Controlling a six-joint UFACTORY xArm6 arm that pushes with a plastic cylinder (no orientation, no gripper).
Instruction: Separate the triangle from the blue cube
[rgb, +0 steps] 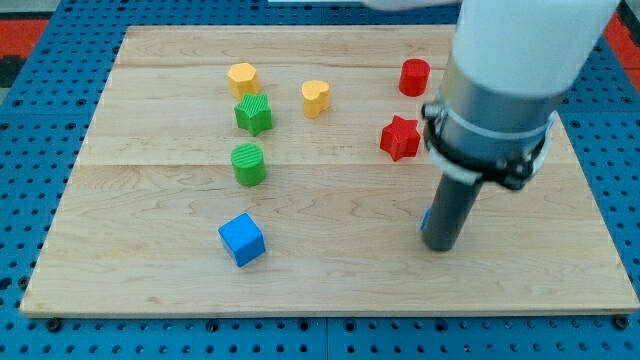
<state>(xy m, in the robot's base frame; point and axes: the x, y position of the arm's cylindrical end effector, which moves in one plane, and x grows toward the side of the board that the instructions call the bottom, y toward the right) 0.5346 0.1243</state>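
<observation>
The blue cube (242, 239) sits at the board's lower left of centre. My tip (438, 246) rests on the board at the lower right, far to the right of the cube. A thin sliver of a blue block (425, 218) shows at the rod's left edge, just above the tip. The rod hides most of it, so its shape cannot be made out. No other triangle shows.
A red star (400, 138) and a red cylinder (414, 77) lie above the tip. A yellow heart (316, 98), a yellow block (242, 77), a green star (254, 114) and a green cylinder (248, 164) lie at the upper left. The wooden board (330, 285) sits on a blue pegboard.
</observation>
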